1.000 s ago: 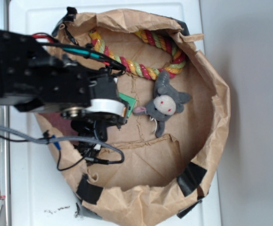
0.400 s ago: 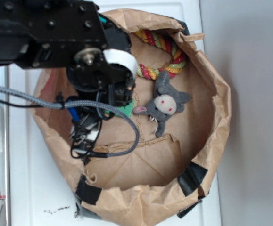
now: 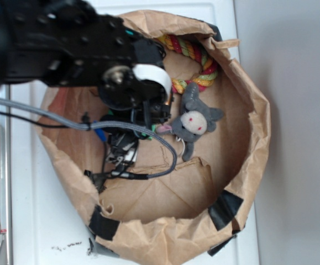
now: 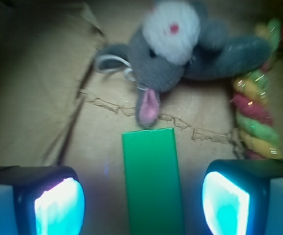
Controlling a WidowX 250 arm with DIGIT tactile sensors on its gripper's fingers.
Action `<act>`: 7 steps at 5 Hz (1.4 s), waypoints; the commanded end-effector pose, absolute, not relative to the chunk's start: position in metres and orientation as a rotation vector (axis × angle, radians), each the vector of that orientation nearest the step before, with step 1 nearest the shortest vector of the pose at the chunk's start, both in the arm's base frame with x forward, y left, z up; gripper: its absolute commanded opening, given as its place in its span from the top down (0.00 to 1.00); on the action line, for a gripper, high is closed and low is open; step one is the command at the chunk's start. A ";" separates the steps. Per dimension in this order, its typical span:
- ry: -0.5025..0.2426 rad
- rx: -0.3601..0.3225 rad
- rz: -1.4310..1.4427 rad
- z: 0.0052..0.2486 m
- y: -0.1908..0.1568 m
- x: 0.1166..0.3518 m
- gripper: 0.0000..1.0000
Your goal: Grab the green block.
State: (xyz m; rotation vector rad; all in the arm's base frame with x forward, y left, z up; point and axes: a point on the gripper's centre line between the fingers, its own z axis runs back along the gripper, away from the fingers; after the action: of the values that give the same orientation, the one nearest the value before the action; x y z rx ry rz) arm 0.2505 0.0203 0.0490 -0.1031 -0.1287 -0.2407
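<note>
In the wrist view the green block (image 4: 153, 181) lies flat on the brown paper floor of the bag (image 3: 242, 83), its long axis running straight away from the camera, far short end pointing at the mouse (image 4: 180, 49). That end meets the tip of the mouse's pink ear, with no paper showing between them. The near end runs out of the bottom of the picture.

The pincer (image 4: 143, 203) is spread: its two pads glow cyan at the lower left and lower right, and the block sits between them, apart from both, with bare paper on either side. It lies nearer the right pad than the left.

In the exterior view the black arm (image 3: 66, 49) reaches in from the upper left over the bag's rim and bends down into the bag, its wrist with a white band over the bag's left-centre. Grey and black cables (image 3: 148, 160) loop beneath it. The arm hides almost all of the block here; only a sliver of green shows under the wrist, beside the mouse.

The grey plush mouse lies just beyond the block, in the middle of the bag. The red-yellow-green rope (image 3: 195, 61) curves along the bag's far wall, touching the mouse's upper side. The bag sits on a white table (image 3: 38, 232).
</note>
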 end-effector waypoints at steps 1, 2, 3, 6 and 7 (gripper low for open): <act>-0.083 -0.070 -0.312 0.027 0.007 0.251 0.00; -0.083 -0.050 -0.320 0.019 0.003 0.253 0.00; -0.117 -0.035 -0.316 0.018 0.002 0.254 0.69; -0.120 -0.146 -0.289 0.059 0.006 0.254 1.00; -0.083 -0.229 -0.280 0.093 0.012 0.254 1.00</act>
State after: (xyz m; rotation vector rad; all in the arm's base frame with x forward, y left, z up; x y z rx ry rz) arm 0.2453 0.0067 0.0760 -0.2473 -0.0097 -0.2788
